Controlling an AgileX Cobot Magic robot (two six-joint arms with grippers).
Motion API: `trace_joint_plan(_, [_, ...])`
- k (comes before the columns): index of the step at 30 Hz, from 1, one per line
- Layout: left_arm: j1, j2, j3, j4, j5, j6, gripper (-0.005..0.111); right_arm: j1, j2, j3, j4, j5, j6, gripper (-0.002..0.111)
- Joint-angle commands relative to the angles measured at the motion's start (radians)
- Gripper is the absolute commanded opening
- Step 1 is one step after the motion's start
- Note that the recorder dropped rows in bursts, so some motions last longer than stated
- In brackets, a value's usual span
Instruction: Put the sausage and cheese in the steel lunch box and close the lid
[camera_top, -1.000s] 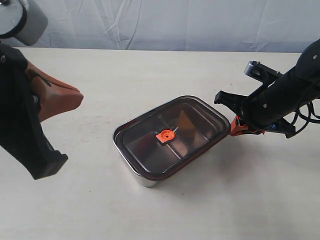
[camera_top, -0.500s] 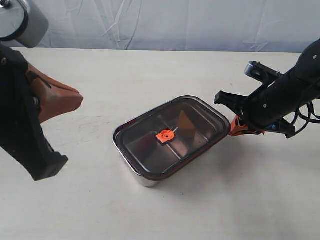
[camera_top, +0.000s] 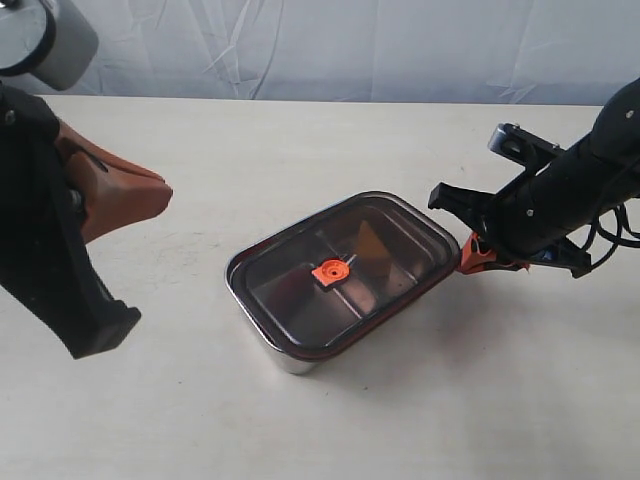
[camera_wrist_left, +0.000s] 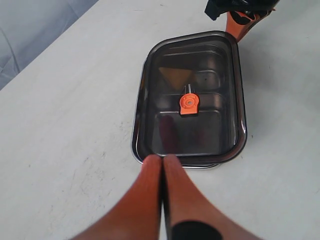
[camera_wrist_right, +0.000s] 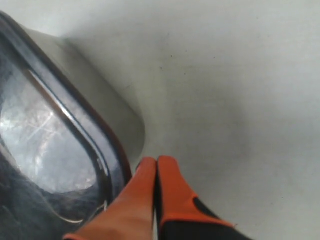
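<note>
The steel lunch box (camera_top: 288, 358) sits mid-bench (camera_top: 300, 140) under its dark tinted lid (camera_top: 290, 300). The cheese (camera_wrist_left: 174, 75) shows dimly through the lid; the sausage cannot be made out. The right claw (camera_wrist_right: 156, 162), pressed closed, is just beside the box's corner. The left claw (camera_wrist_left: 162, 159), also closed, hangs well apart.

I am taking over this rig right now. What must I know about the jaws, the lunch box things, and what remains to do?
Left gripper: jaws shut, empty, raised, apart from the steel lunch box.
Right gripper: jaws shut, empty, low beside one corner of the box; whether it touches the rim cannot be told.
Lid: on the box, looks level.
Cheese: inside, seen through the lid.
Sausage: not made out through the dark lid.
Done: lid on.
Left: probably only to check that the sausage is inside and the lid is seated.
</note>
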Motion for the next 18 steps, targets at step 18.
trace_joint_plan(18, [-0.002,0.001,0.007,-0.016,0.044,-0.002,0.000,-0.003,-0.038,-0.007,-0.301,0.024,0.193,-0.001])
